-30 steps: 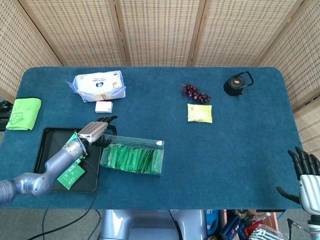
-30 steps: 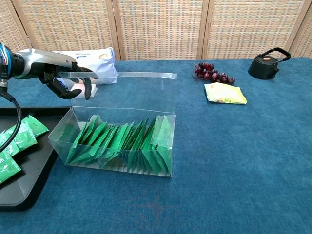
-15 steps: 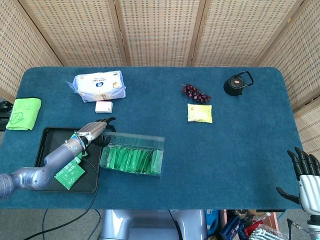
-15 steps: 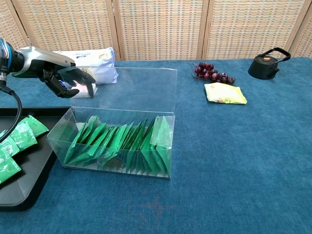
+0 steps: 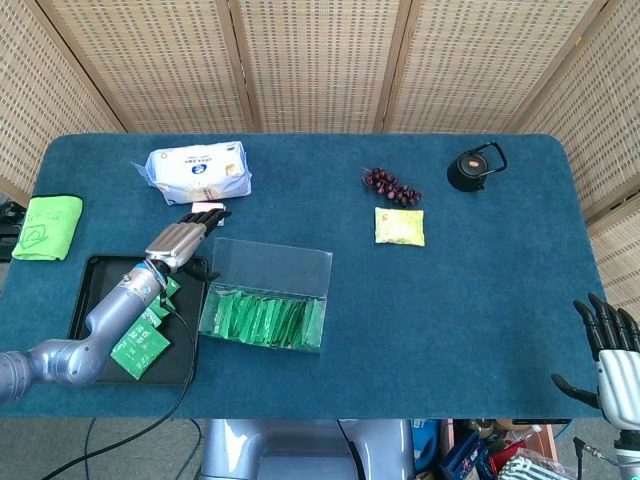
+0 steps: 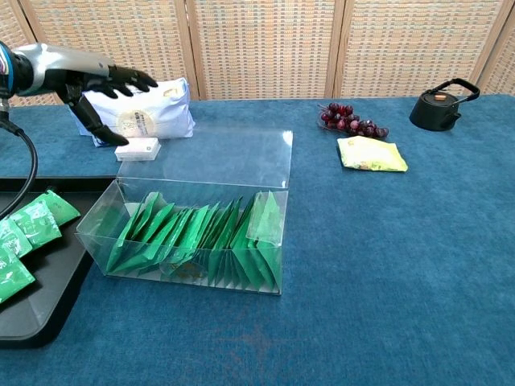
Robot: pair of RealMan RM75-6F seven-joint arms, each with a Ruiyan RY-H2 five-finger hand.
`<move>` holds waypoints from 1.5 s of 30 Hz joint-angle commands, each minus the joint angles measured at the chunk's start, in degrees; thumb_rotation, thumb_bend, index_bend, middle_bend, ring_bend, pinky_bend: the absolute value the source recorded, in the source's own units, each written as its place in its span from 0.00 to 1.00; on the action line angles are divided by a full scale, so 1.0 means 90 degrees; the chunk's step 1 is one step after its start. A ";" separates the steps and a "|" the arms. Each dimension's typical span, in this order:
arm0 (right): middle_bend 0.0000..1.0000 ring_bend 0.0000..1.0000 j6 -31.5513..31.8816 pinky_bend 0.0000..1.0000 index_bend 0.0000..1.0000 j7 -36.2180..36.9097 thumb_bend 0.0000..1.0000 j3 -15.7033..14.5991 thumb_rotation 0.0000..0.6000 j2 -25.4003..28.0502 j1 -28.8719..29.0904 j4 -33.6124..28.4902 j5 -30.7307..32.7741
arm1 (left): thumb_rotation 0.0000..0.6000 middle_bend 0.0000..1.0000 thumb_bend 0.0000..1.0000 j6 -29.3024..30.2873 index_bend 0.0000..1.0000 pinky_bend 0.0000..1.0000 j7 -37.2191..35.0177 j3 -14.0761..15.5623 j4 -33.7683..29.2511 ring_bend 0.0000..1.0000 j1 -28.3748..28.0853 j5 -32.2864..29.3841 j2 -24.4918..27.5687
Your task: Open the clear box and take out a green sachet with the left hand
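- Head view: the clear box [image 5: 265, 295] sits near centre-left on the table [image 5: 480, 300], its lid now swung fully back and lying flat on the far side; a second ago it stood half-raised. The opening step looks done.
- Head view: the left hand [image 5: 183, 238] has lifted off the lid and hovers at its far-left corner, fingers apart, holding nothing. Reaching into the box looks to be next.
- Head view: the right hand [image 5: 608, 350] hangs off the near-right table edge, fingers spread, empty.
- Head view: the green sachets [image 5: 262, 318] stand packed on edge inside the box, none yet removed.
- Head view: the black tray [image 5: 88, 285], just left of the box, holds several loose green packets [image 5: 140, 350].
- Chest view: the left hand [image 6: 96, 80] is raised above the small white box [image 6: 138, 149], in front of the wipes pack [image 6: 153, 112], well clear of the open box [image 6: 185, 217].
- Chest view: sachets [image 6: 201, 237] fill the box from left to right; the tray [image 6: 40, 297] lies at near left.
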 commanded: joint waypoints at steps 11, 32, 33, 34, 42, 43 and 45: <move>0.00 0.00 -0.0034 0.00 0.00 0.0060 0.00 0.0033 1.00 0.0023 0.0013 -0.0005 0.0089 | 1.00 0.00 0.27 0.0895 0.07 0.00 0.0052 0.0089 -0.0381 0.00 0.0481 0.2764 -0.0013; 0.00 0.00 -0.0127 0.00 0.00 0.0044 0.00 0.0133 1.00 0.0010 0.0023 0.0053 0.0406 | 1.00 0.00 0.27 0.0435 0.26 0.00 0.0513 0.0435 0.0564 0.00 0.0111 0.4515 -0.1358; 0.00 0.00 -0.0157 0.00 0.00 0.0054 0.00 0.0139 1.00 0.0009 0.0032 0.0068 0.0435 | 1.00 0.00 0.27 0.0444 0.26 0.00 0.0528 0.0428 0.0612 0.00 0.0100 0.4553 -0.1418; 0.00 0.00 -0.0172 0.00 0.00 0.0058 0.00 0.0142 1.00 0.0007 0.0040 0.0075 0.0442 | 1.00 0.00 0.27 0.0454 0.26 0.00 0.0546 0.0420 0.0665 0.00 0.0098 0.4565 -0.1464; 0.00 0.00 -0.0240 0.00 0.00 0.0079 0.00 0.0151 1.00 -0.0002 0.0072 0.0104 0.0478 | 1.00 0.00 0.27 0.0329 0.29 0.00 0.0694 0.0347 0.0965 0.00 0.0037 0.4460 -0.1805; 0.00 0.00 -0.0245 0.00 0.00 0.0089 0.00 0.0153 1.00 -0.0001 0.0074 0.0107 0.0484 | 1.00 0.00 0.27 0.0326 0.30 0.00 0.0711 0.0339 0.0989 0.00 0.0033 0.4454 -0.1838; 0.00 0.00 -0.0247 0.00 0.00 0.0110 0.00 0.0159 1.00 -0.0001 0.0075 0.0114 0.0494 | 1.00 0.00 0.27 0.0318 0.32 0.00 0.0729 0.0334 0.1013 0.00 0.0031 0.4443 -0.1880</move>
